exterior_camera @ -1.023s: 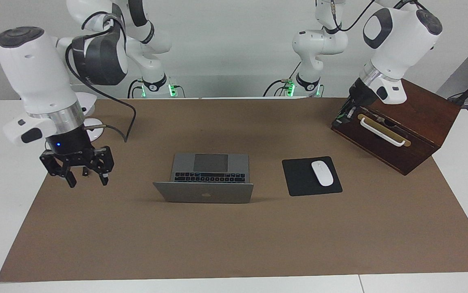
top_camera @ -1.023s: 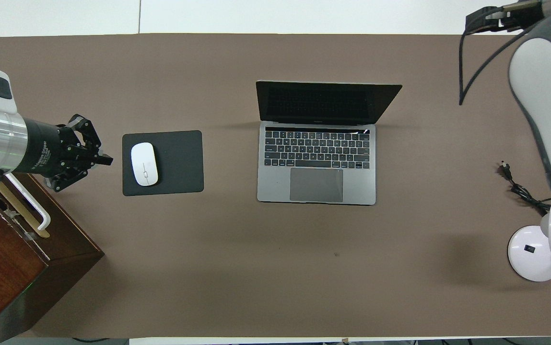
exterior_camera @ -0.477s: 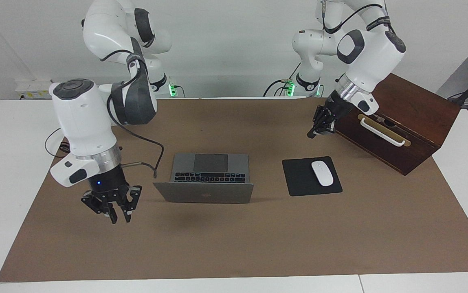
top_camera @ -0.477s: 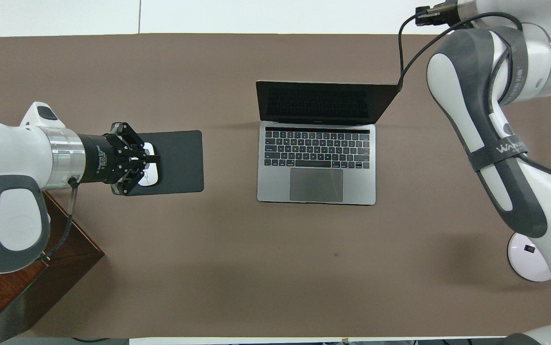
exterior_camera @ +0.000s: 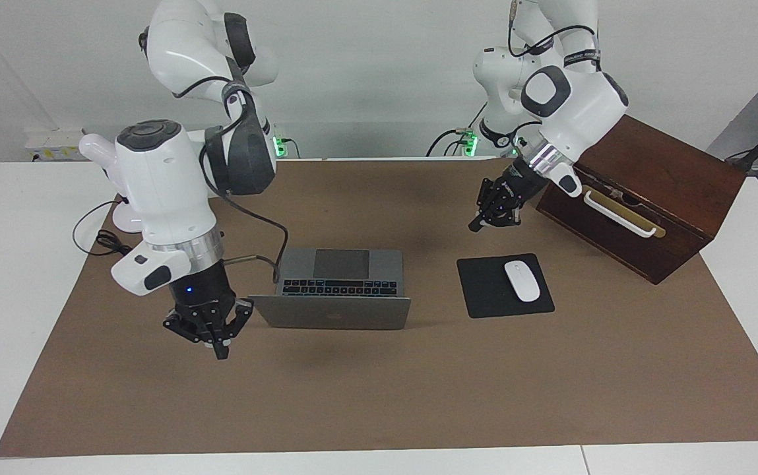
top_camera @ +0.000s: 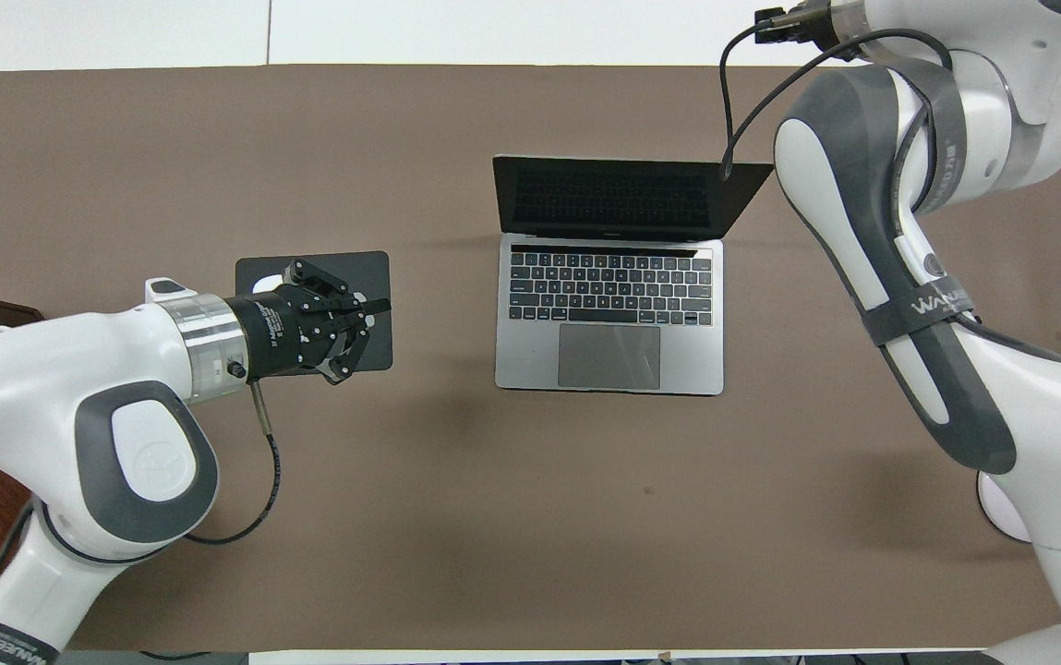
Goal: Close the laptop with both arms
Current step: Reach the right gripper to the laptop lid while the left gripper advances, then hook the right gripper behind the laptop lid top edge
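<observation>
The silver-grey laptop (exterior_camera: 341, 265) stands open in the middle of the brown mat, its lid (exterior_camera: 332, 313) upright on the edge farther from the robots and its dark screen (top_camera: 618, 197) facing them. My right gripper (exterior_camera: 220, 353) hangs high, close beside the lid's corner at the right arm's end. Its fingertips are shut on nothing, and it is at the top edge of the overhead view. My left gripper (exterior_camera: 474, 227) is shut and empty in the air. From above, the left gripper (top_camera: 382, 305) covers part of the mouse pad.
A black mouse pad (exterior_camera: 487, 290) with a white mouse (exterior_camera: 522, 280) lies beside the laptop toward the left arm's end. A dark wooden box (exterior_camera: 656, 198) with a white handle stands nearer that end. A white lamp base (exterior_camera: 126, 221) and cable sit near the right arm.
The right gripper has shut, and swung down and in to the laptop lid's corner. The left arm has moved from the wooden box out over the mouse pad, toward the laptop.
</observation>
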You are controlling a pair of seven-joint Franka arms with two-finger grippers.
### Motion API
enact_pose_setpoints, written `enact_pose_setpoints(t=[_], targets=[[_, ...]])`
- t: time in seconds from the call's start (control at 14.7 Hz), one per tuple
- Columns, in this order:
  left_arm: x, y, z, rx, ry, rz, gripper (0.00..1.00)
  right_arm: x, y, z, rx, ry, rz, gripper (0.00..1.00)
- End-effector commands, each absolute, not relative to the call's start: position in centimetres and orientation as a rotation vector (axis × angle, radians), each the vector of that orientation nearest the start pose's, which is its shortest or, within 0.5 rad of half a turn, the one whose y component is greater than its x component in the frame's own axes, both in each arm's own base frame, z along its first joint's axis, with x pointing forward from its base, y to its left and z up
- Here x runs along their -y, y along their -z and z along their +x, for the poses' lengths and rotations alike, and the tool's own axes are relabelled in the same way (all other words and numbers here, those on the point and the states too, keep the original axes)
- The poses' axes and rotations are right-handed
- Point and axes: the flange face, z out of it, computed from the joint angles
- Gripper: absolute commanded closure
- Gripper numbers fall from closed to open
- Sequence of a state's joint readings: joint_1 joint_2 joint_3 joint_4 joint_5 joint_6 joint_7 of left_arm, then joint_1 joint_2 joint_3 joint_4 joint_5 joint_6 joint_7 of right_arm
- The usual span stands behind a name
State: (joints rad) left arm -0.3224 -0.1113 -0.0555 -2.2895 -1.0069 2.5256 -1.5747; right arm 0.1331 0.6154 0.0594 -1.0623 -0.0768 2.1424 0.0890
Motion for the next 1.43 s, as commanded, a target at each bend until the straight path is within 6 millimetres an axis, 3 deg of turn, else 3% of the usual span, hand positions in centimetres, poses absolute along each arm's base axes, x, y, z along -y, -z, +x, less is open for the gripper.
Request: enact_pose_setpoints(t=[0.0, 0.2, 0.34, 0.55, 0.89, 1.02, 1.36], targets=[[19.6, -40.2, 48.4, -2.12, 0.578, 1.122, 1.0, -14.0, -53.1, 75.9, 0.126, 0.795, -3.042, 1.0], [22.0, -37.9, 47.3, -2.178, 0.586, 0.96, 1.0, -16.3, -51.8, 76.1, 0.1, 0.82, -3.046, 1.0], [24.5, -35.7, 46.5, -2.209, 0.578, 0.966, 1.0, -18.4, -51.2, 76.1, 0.087, 0.885, -3.045, 1.0], [26.0, -32.9, 46.5, -2.261, 0.582, 0.941, 1.0, -21.7, -49.8, 75.7, 0.113, 0.899, -3.053, 1.0], [29.6, -29.8, 44.6, -2.327, 0.601, 0.869, 1.0, -25.4, -49.3, 74.5, 0.181, 0.877, -3.066, 1.0], [30.6, -29.3, 44.6, -2.33, 0.565, 0.878, 1.0, -26.1, -48.8, 74.0, 0.185, 0.813, -3.078, 1.0], [31.8, -27.9, 44.3, -2.343, 0.538, 0.91, 1.0, -25.6, -48.4, 73.7, 0.106, 0.67, -3.042, 1.0]])
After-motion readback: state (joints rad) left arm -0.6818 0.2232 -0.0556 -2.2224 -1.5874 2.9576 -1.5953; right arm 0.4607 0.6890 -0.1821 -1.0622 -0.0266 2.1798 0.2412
